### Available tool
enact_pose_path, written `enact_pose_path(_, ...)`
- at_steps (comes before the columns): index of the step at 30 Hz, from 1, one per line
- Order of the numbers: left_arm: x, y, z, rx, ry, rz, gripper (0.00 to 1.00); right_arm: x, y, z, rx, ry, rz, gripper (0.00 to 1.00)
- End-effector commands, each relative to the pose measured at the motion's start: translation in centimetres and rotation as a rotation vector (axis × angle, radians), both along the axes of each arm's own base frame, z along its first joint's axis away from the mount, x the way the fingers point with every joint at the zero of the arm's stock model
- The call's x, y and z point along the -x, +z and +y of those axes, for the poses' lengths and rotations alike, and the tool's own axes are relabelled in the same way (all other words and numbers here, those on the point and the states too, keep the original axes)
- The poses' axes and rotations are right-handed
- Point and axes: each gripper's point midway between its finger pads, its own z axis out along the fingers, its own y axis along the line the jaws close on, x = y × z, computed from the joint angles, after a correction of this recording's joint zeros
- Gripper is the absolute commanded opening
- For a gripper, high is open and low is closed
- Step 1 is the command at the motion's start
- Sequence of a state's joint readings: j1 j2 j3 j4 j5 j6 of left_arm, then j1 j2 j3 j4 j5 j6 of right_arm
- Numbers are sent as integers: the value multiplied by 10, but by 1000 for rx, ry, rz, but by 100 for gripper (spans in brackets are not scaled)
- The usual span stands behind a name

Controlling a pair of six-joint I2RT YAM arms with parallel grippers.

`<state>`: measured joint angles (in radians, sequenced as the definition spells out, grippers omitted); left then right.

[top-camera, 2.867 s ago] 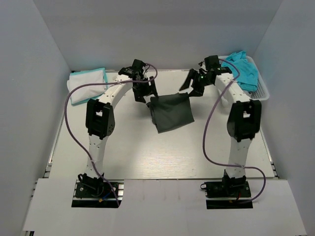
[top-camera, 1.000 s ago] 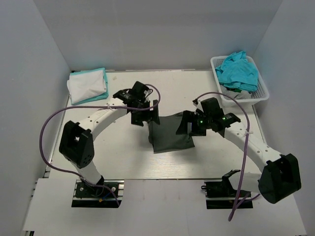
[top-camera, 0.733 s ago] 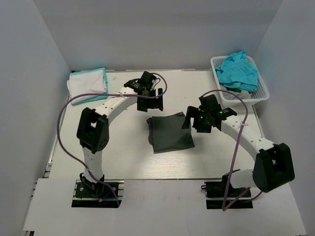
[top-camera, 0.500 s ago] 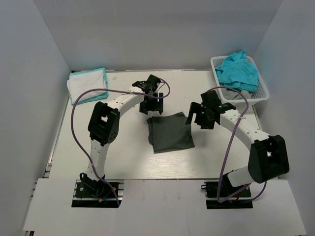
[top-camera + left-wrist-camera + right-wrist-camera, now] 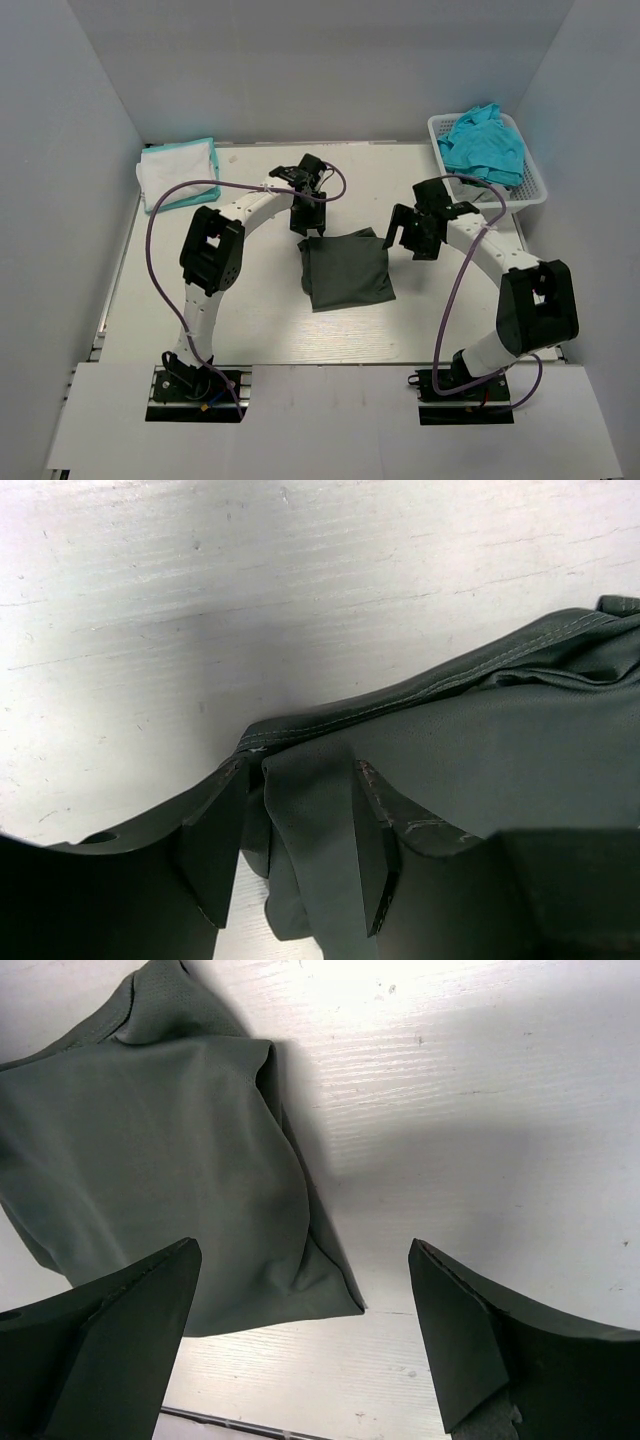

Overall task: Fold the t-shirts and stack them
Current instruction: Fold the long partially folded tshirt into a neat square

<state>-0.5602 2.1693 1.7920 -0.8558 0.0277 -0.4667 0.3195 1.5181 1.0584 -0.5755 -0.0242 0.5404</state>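
The dark charcoal t-shirt (image 5: 346, 270) lies folded in a rough rectangle at the table's middle. My left gripper (image 5: 308, 224) is at its far left corner. In the left wrist view the gripper (image 5: 300, 780) has its fingers still apart over the corner of the charcoal t-shirt (image 5: 480, 740). My right gripper (image 5: 408, 236) is open and empty just right of the shirt's far right corner. In the right wrist view the gripper (image 5: 302, 1250) hovers beside the charcoal t-shirt (image 5: 150, 1160) with bare table between its jaws. A folded white and turquoise stack (image 5: 178, 172) sits at the far left.
A white lattice basket (image 5: 528, 190) stands at the far right corner with a crumpled turquoise shirt (image 5: 482, 140) in it. Grey walls close in the table on three sides. Both arms arch over the table's middle with purple cables.
Both grippers let go of the charcoal shirt after drawing it toward the near side. The left gripper came back to its far left corner and is closing over it. The right gripper moved off to the right.
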Motion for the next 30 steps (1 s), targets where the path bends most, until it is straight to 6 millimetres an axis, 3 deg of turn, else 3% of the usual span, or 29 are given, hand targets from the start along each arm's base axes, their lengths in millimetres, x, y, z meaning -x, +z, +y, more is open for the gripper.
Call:
enact_pose_path(1,3,8,-4,24,-22,-11,56,-11,11,4,-22,12,-26,90)
enact_pose_path(7,10,-5,0,-1,-22,30,50,-15,12,15,-85,44,-30,90)
enact_pose_path(15,12,-1,-13,66,-47,39,12,-31,1,25,-108,62,-30,90)
enact_pose_path(16,12,-1,-13,66,-47,39,0,-32,1,29,-122,68,-29,90)
enact_pose_path(20,17,3,-13,83,-55,48,0,-43,-3,37,-152,71,-48,80)
enact_pose_path(28,17,24,-17,134,-67,-1,0,-63,-19,40,-141,74,-59,72)
enact_pose_path(29,19,28,-16,137,-67,-5,0,-63,-20,42,-144,79,-61,69)
enact_pose_path(30,20,28,-16,141,-68,-12,0,-67,-20,43,-155,77,-73,55)
